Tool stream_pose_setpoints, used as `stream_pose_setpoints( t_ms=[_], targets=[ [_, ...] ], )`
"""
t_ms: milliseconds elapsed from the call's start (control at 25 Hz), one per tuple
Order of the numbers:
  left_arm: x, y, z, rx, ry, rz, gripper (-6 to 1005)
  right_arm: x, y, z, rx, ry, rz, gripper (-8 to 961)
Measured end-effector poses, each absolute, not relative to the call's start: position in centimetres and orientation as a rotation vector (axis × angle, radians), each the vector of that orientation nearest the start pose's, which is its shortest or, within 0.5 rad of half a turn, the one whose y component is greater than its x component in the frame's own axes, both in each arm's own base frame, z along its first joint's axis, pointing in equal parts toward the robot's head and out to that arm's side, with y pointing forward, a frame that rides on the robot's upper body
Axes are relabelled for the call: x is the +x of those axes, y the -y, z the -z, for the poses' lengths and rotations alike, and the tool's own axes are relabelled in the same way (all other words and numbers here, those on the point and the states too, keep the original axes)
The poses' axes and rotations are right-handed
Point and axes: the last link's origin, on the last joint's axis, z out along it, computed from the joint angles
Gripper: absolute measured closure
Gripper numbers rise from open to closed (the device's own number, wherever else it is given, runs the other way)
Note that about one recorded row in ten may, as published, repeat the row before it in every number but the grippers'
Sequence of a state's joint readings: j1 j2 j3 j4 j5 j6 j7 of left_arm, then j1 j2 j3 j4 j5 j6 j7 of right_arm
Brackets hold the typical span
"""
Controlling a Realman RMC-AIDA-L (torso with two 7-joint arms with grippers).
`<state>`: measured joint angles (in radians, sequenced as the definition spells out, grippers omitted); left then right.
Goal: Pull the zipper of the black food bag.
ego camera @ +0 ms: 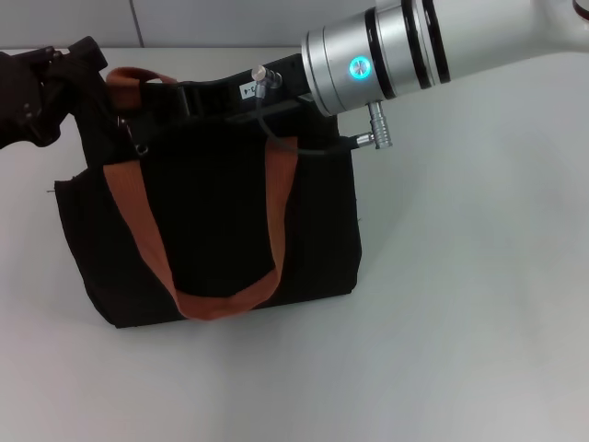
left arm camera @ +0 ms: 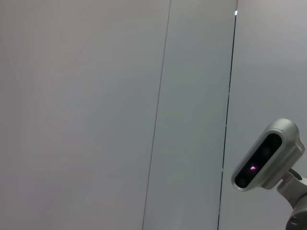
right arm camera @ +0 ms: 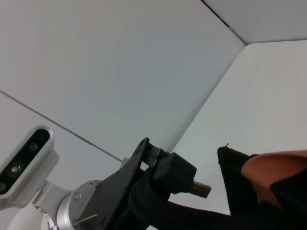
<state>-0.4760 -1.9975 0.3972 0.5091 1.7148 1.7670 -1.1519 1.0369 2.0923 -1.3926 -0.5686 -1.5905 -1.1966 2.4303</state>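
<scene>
The black food bag (ego camera: 221,230) lies on the white table, with its orange-brown handles (ego camera: 138,221) spread over its front. A small grey metal piece (ego camera: 140,145) shows by the left handle near the top edge; it is part of my right gripper's finger end. My right gripper (ego camera: 216,92) reaches in from the upper right and lies over the bag's top edge. My left gripper (ego camera: 85,57), in a black cover, is at the bag's upper left corner. The right wrist view shows the left gripper (right arm camera: 201,189) close to that bag corner (right arm camera: 235,167).
White table (ego camera: 460,295) extends to the right and front of the bag. A grey panelled wall (left arm camera: 96,115) stands behind the table. The right arm's wrist camera (left arm camera: 268,155) shows in the left wrist view.
</scene>
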Motion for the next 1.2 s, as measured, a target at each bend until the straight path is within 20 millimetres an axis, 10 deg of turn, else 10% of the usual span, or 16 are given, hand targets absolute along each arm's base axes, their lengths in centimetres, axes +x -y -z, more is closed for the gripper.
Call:
stream_pose_setpoints(
  t_ms=[600, 680, 1200],
  targets=[
    [-27.7, -31.6, -7.5, -2.299, 0.401, 1.187, 979, 4.3, -38.9, 9.8, -2.89, -1.452, -0.568, 827],
    [-27.8, -31.5, -7.5, -2.296, 0.401, 1.19, 979, 4.4, -38.9, 9.8, -2.888, -1.451, -0.567, 955],
    [-28.0, -31.5, -7.9, -2.273, 0.405, 1.189, 979, 7.9, -39.4, 7.9, -2.752, -1.497, -0.557, 957]
  ],
)
